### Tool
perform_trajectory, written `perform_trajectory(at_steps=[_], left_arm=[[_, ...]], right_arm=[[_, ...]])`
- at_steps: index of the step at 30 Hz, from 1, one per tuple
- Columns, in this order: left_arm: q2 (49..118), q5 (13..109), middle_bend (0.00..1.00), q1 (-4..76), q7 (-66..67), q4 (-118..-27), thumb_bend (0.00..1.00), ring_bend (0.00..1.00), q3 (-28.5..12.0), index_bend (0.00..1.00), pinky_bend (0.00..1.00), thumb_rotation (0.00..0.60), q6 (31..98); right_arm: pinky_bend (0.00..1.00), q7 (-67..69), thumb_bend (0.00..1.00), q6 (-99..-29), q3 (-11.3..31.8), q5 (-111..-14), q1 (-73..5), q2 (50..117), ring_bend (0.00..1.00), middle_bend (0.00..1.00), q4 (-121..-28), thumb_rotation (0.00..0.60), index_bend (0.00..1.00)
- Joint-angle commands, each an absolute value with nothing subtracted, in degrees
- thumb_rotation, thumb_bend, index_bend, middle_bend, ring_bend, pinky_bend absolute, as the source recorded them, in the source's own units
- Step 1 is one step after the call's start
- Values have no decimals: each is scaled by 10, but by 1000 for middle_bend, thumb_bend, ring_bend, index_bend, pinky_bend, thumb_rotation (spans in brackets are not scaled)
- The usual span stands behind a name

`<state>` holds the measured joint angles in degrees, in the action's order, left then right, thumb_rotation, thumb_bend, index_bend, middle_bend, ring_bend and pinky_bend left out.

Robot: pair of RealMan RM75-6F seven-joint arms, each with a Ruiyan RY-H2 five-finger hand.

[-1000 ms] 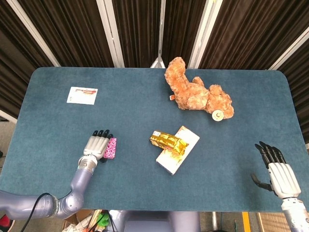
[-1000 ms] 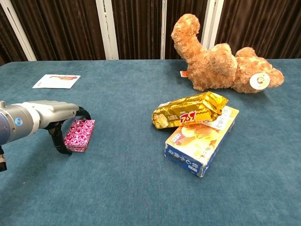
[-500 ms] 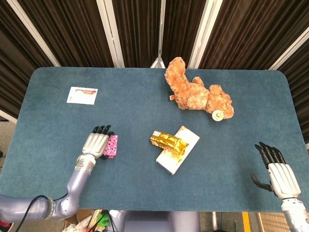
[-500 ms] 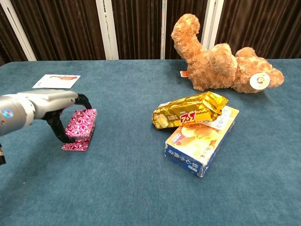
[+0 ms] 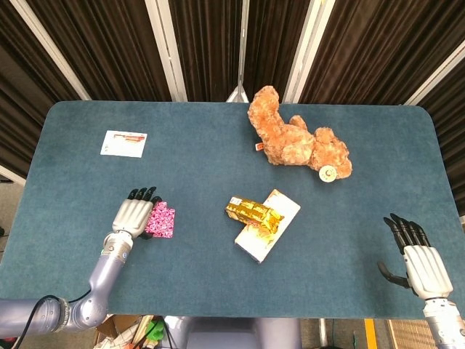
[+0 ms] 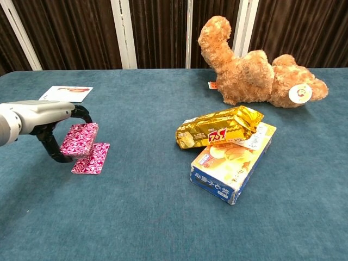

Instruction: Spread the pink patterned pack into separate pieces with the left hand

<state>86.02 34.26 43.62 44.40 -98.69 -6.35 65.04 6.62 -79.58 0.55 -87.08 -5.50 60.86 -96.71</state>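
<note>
While one flat pink patterned piece (image 6: pixel 91 158) lies on the blue counter (image 6: pixel 136 217), the left robot hand (image 6: pixel 41 117) holds the remaining pink patterned pack (image 6: pixel 79 138) tilted just above it, overlapping.

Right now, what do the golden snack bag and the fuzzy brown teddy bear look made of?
The golden snack bag looks like metallic foil or film: shiny and crinkled, with bright glints. The fuzzy brown teddy bear looks like soft plush fabric, matte and shaggy; its filling cannot be seen.
</note>
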Motion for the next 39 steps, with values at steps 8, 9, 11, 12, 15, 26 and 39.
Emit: perform_trajectory(at_steps=[8,9,11,12,15,26,39], left_arm=[[874,342,0,442,436,-965,425,0,-62,446,0,600,638],[877,341,0,443,438,-964,425,0,-61,441,0,600,637],[883,337,0,445,442,-961,425,0,-58,429,0,600,636],[885,335,0,446,444,-961,425,0,-58,423,0,600,636],[892,331,0,449,450,-959,425,0,-55,418,0,600,638],[881,330,0,446,446,-963,424,0,-55,434,0,600,650],[807,351,0,400,393,-964,425,0,-21,423,0,600,641]], right_arm=[[49,64,363,-795,6,-870,-55,610,0,0,-967,600,0],[49,65,362,-795,6,-870,-55,610,0,0,-967,600,0],[49,66,362,-796,6,-870,-55,610,0,0,-966,600,0],[49,66,362,-796,5,-870,-55,609,0,0,-966,600,0],[49,67,363,-796,5,-871,-55,609,0,0,-967,600,0],[49,68,363,-795,5,-871,-55,609,0,0,-966,600,0],[49,64,362,-796,5,-871,-54,610,0,0,-967,600,0]])
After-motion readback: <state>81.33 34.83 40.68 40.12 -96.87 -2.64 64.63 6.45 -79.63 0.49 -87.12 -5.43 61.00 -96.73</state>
